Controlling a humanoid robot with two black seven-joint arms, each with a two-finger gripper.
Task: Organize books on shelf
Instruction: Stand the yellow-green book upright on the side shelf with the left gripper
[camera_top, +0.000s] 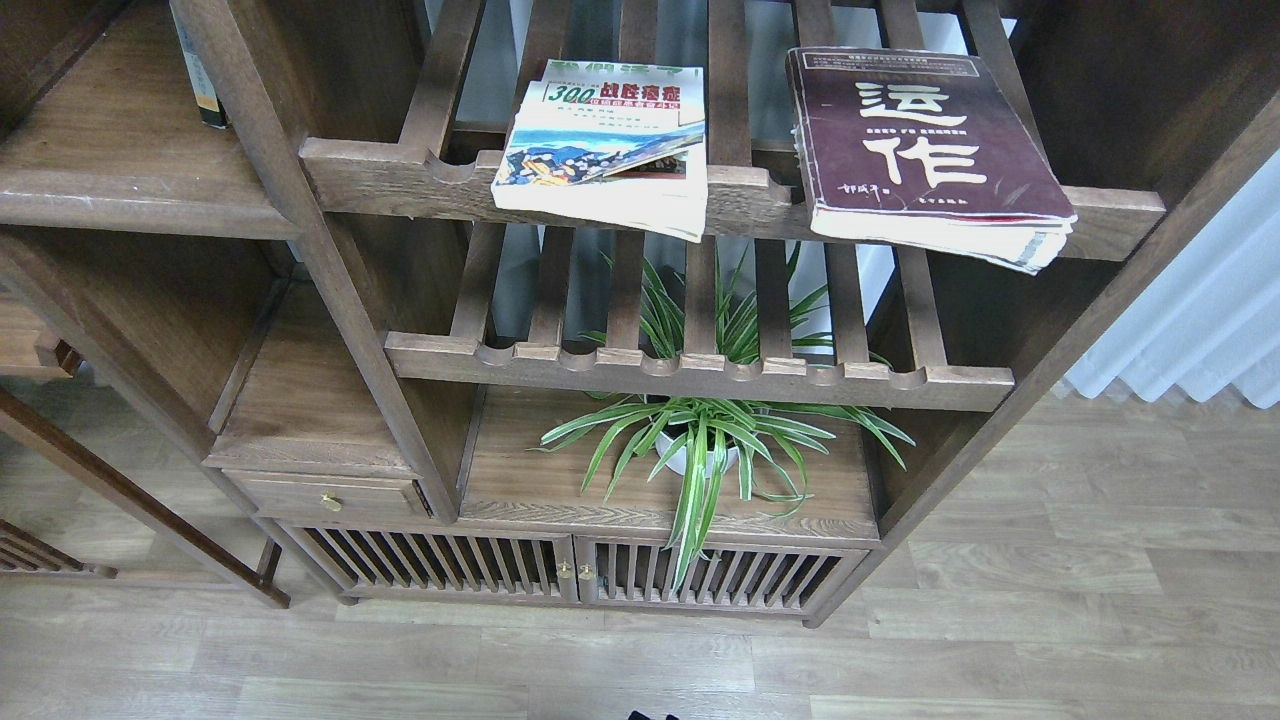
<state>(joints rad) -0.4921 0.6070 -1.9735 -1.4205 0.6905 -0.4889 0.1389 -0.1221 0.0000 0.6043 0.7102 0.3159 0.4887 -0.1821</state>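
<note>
The white-blue book marked "300" (605, 140) lies flat on the upper slatted rack (400, 180), left of middle, overhanging its notched front rail. A yellow-green strip with characters (620, 70) shows along its far edge; it looks like a thin book lying beneath. The thick worn maroon book with cream characters (920, 150) lies flat on the same rack at the right, its front corner past the rail. The solid dark-brown shelf board (110, 170) is at the upper left. Neither gripper is in view.
A thin book (205, 80) stands upright at the back right of the solid board. A second slatted rack (700, 375) is below, with a potted spider plant (700, 440) under it. A small drawer (330, 497) and slatted cabinet doors (570, 570) sit near the wooden floor.
</note>
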